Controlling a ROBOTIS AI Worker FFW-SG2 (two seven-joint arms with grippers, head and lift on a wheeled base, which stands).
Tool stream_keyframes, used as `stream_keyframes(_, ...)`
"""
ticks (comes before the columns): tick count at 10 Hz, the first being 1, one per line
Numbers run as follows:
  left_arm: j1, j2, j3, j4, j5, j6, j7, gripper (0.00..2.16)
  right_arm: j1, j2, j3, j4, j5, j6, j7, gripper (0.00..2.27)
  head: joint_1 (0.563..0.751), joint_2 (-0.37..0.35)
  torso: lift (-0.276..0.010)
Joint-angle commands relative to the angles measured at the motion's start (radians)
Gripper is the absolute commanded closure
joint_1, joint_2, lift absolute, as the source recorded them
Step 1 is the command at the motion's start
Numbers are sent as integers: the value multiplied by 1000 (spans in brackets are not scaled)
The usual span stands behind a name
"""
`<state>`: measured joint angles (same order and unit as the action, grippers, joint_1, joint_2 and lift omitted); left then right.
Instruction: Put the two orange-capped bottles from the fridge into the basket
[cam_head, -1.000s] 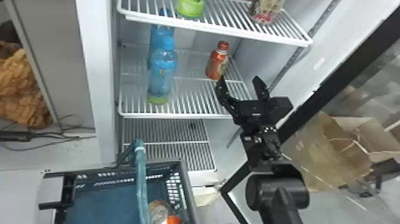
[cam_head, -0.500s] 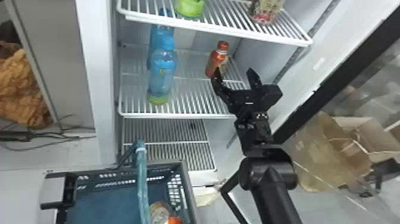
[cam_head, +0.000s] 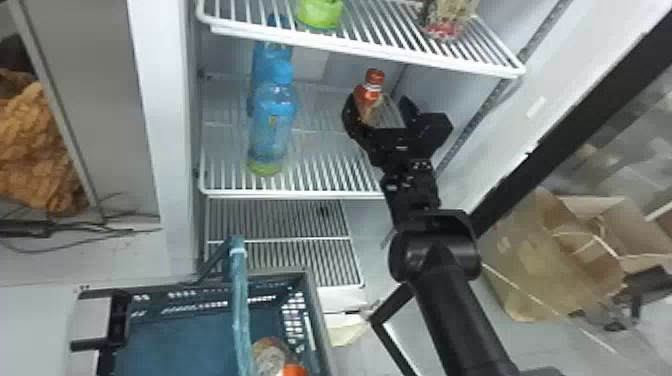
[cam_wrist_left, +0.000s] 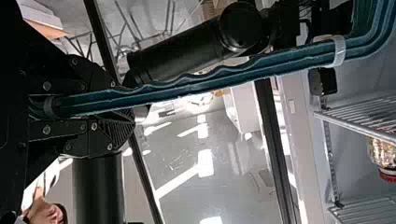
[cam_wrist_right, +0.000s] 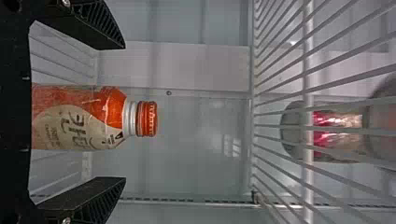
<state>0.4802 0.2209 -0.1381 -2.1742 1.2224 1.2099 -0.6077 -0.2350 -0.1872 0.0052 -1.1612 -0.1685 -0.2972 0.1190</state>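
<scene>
Two orange-capped bottles: one upright bottle (cam_head: 368, 102) in the fridge, one basket bottle (cam_head: 272, 352)

Head view: the right gripper's (cam_head: 377, 100) jaws stand spread around the upright bottle. An off-centre squeeze could topple it; a steep lift could strike the upper shelf (cam_head: 370, 53), which sits above it. Two blue bottles (cam_head: 272, 125) are left of it, one green-based container (cam_head: 320, 15) and one red-based container (cam_head: 447, 22) above it. One basket (cam_head: 313, 300) is below and left of it.

Left wrist view: the left gripper's (cam_wrist_left: 119, 105) jaws are clenched on one basket handle (cam_wrist_left: 201, 86); slippage could tip the basket.

Right wrist view: gaps flank the upright bottle, so uneven closing might shove it.
</scene>
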Motion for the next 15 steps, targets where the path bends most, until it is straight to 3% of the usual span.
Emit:
stream_keyframes(1, -2, 0, -1, 1, 0, 0, -1, 1190, -52, -5, 41, 65, -31, 0, -13, 39, 695, -350, -235)
stream_keyframes(5, -7, 0, -5, 1, 0, 0, -1, 1190, -146, -8, 93, 156, -29, 0, -58, 113, 695, -350, -235)
stream_keyframes(10, -7, 8, -5, 1, 2, -7, -3, 1190, -136, -6, 97, 141, -1, 37, -111, 272, 695, -350, -235)
stream_keyframes(13, -11, 9, -7, 3, 4, -7, -3, 1190, -146, -6, 83, 144, 5, 76, -119, 714, 695, -350, -235)
stream_keyframes(15, -7, 9, -7, 3, 8, -10, -3, 1190, -138, -5, 79, 141, 5, 76, -119, 825, 695, -350, -235)
